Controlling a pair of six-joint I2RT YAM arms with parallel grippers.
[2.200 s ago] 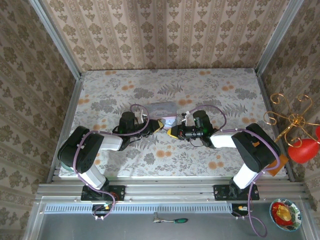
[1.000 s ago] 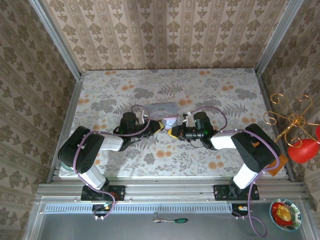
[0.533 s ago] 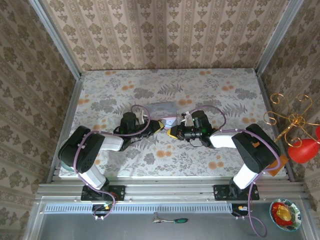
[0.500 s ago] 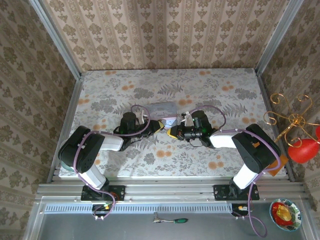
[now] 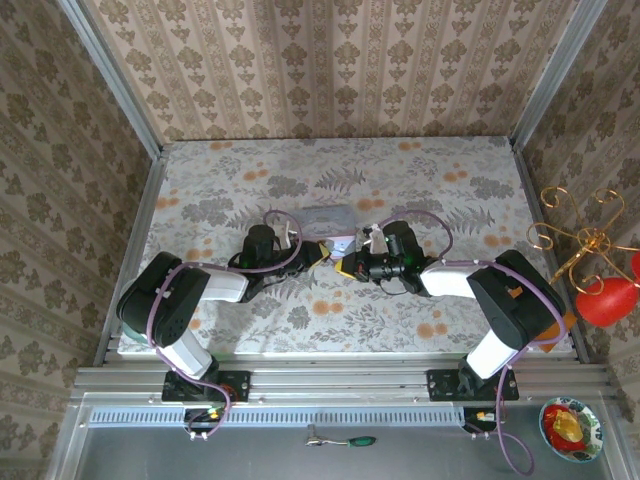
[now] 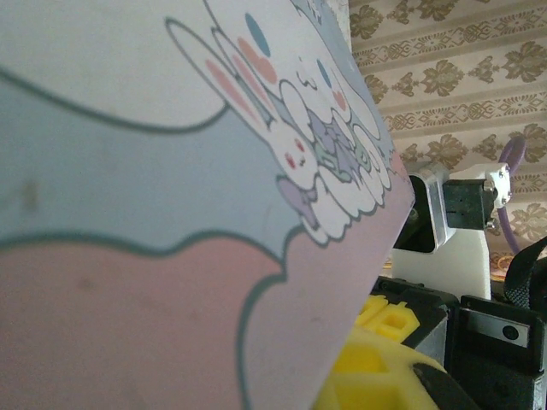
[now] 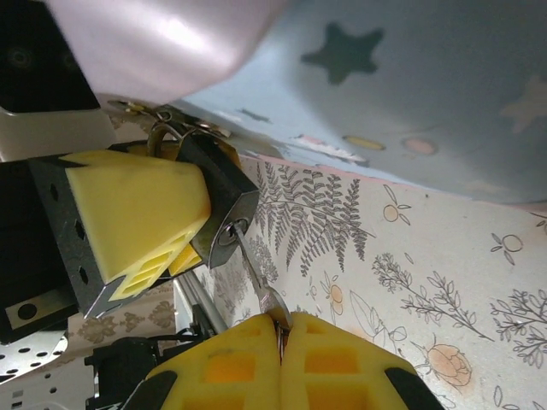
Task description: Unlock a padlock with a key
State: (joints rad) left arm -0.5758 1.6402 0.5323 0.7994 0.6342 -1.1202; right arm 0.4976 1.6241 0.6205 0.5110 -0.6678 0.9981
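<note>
The small dark padlock (image 7: 220,190) with its silvery shackle (image 7: 161,137) is clamped in my left gripper (image 5: 322,254), whose yellow fingers (image 7: 137,209) show in the right wrist view. My right gripper (image 7: 280,329) is shut on the bow of a thin silver key (image 7: 261,286). The key's tip sits in the keyhole on the padlock's bottom face. In the top view the two grippers meet tip to tip mid-table, the right gripper (image 5: 347,266) just right of the left. The left wrist view is mostly blocked by the tin, with one yellow finger (image 6: 380,376) at the bottom.
A pale-blue and pink cartoon-printed tin (image 5: 328,215) lies just behind the grippers, and the tin (image 7: 402,77) is close behind the padlock. The floral tablecloth (image 5: 420,180) has free room all around. Walls (image 5: 130,110) close in the left, right and back.
The right wrist has barely moved at the padlock with the key still in the keyhole. The left arm and the tin have barely moved.
</note>
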